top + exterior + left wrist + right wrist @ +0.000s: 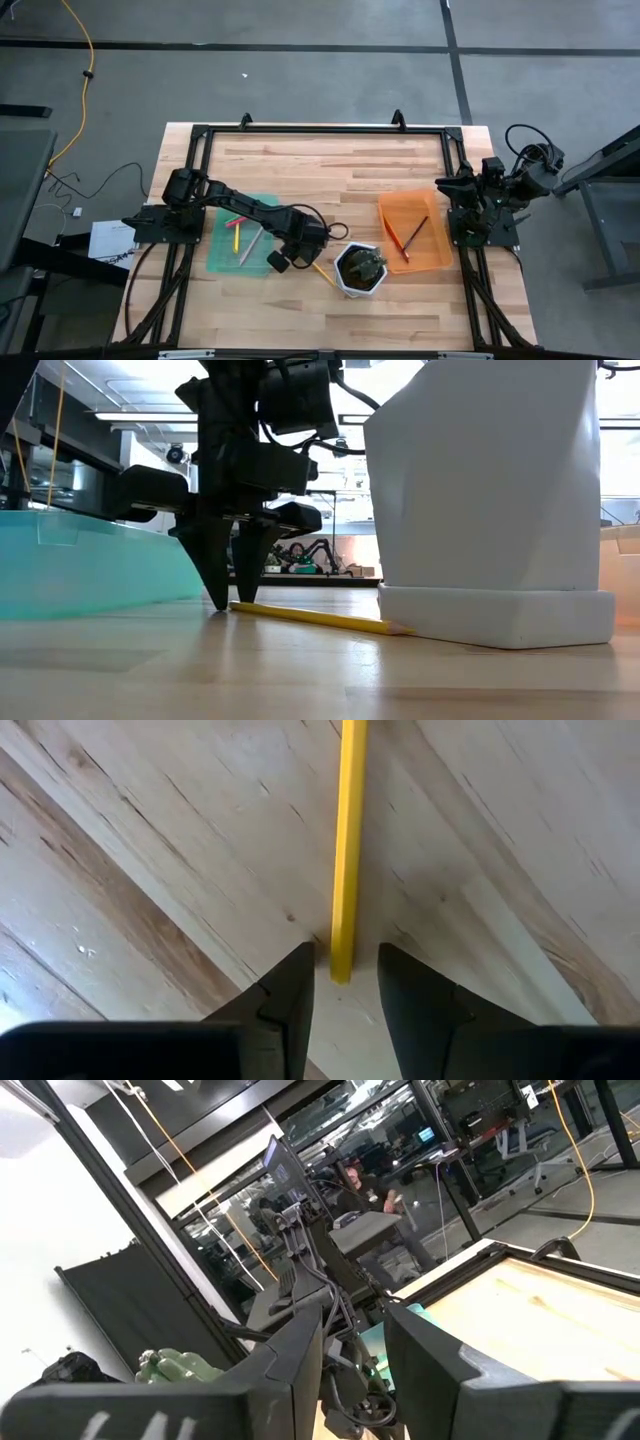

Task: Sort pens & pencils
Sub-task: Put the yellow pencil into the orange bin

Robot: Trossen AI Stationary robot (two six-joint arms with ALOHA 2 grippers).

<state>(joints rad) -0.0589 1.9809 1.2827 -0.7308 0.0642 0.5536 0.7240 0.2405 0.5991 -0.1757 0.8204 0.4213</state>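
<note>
Yellow pencil [346, 850]: lies flat on the wooden worktop [330, 165], long axis running from about 10 o'clock to 4 o'clock in the high view [322, 271]; its sharpened tip points toward the white pot [497, 510], and the low view shows that tip at the pot's base.

Left gripper [344, 982]: reaches down over the pencil's blunt end; its two dark fingers [290, 992] straddle that end, parted, one on either side with a little gap, tips at the worktop surface in the low view [232, 600]. Not closed on the pencil.

White pot: stands at 6 o'clock of worktop centre, with a dark green thing inside [361, 266].

Teal tray [240, 248]: at 9 o'clock of the pot; holds pens, one pink [236, 221], one yellow [237, 238], one grey [249, 246].

Orange tray [414, 233]: at 3 o'clock of the pot; holds an orange pencil [394, 238] and a dark red-brown pencil [415, 232], crossing.

Right gripper [352, 1342]: parked at the worktop's right edge, raised, fingers parted, holding nothing.
</note>
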